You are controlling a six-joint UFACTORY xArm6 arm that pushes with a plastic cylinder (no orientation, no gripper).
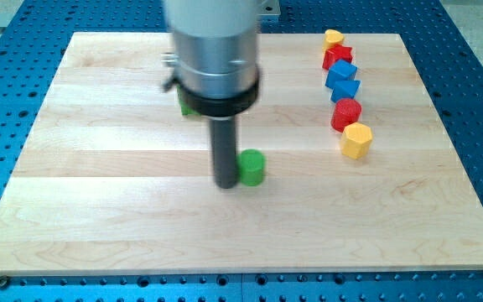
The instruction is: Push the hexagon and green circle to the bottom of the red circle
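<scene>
The green circle (251, 168) sits near the board's middle. My tip (226, 184) rests on the board touching the circle's left side. The yellow hexagon (356, 140) lies at the view's right, just below and slightly right of the red circle (346, 114), touching it. The arm's body hides most of the green star (186, 106).
A column of blocks runs up from the red circle at the view's right: two blue blocks (343, 81), a red star (338, 57) and a yellow block (333, 38) near the board's top edge.
</scene>
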